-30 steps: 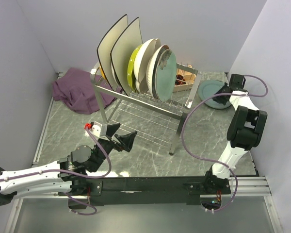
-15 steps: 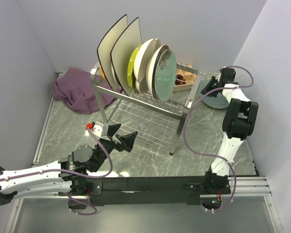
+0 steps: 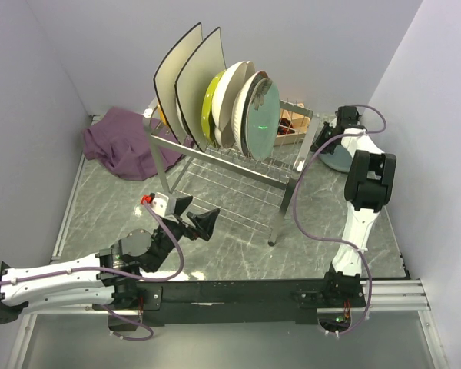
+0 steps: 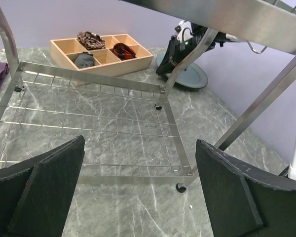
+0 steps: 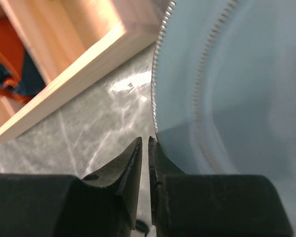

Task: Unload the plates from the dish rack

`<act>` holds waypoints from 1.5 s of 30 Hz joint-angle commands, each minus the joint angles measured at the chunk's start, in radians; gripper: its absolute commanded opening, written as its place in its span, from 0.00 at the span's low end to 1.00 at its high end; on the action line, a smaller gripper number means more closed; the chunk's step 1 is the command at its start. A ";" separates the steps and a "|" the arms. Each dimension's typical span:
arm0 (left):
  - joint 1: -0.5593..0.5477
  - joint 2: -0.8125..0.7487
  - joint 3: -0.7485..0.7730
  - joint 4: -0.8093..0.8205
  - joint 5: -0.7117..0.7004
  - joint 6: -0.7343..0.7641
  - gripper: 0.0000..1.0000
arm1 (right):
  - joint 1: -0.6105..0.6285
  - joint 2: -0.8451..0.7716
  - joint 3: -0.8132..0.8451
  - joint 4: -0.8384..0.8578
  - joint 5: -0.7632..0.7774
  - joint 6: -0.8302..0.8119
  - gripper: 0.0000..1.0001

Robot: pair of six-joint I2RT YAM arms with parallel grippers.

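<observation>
The dish rack (image 3: 229, 158) stands mid-table on tall legs. It holds two large cream square plates (image 3: 177, 77), a yellow-green plate (image 3: 210, 106), a cream plate (image 3: 232, 88) and a mint plate (image 3: 263, 119). A teal-grey plate (image 3: 338, 161) lies flat on the table at the right; it also shows in the right wrist view (image 5: 237, 74). My right gripper (image 5: 144, 140) is shut and empty, low at that plate's left rim, next to the wooden box. My left gripper (image 4: 138, 182) is open and empty in front of the rack's lower shelf (image 4: 89, 106).
A wooden compartment box (image 3: 290, 127) with small items sits behind the rack, close to the teal-grey plate. A purple cloth (image 3: 119, 142) lies at the back left. Walls close in on the left, back and right.
My right gripper has moved left across the teal-grey plate to its left rim near the wooden box. The left arm has shifted only slightly.
</observation>
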 commanded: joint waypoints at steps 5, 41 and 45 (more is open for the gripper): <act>-0.003 0.004 0.014 0.035 -0.018 0.020 0.99 | 0.015 -0.060 -0.025 0.057 0.116 -0.027 0.17; -0.003 -0.008 0.005 0.039 -0.036 0.020 0.99 | 0.154 -0.814 0.061 -0.212 0.397 0.097 1.00; -0.003 -0.023 0.005 0.029 -0.048 0.022 1.00 | 0.248 -0.983 -0.023 -0.220 0.445 0.085 1.00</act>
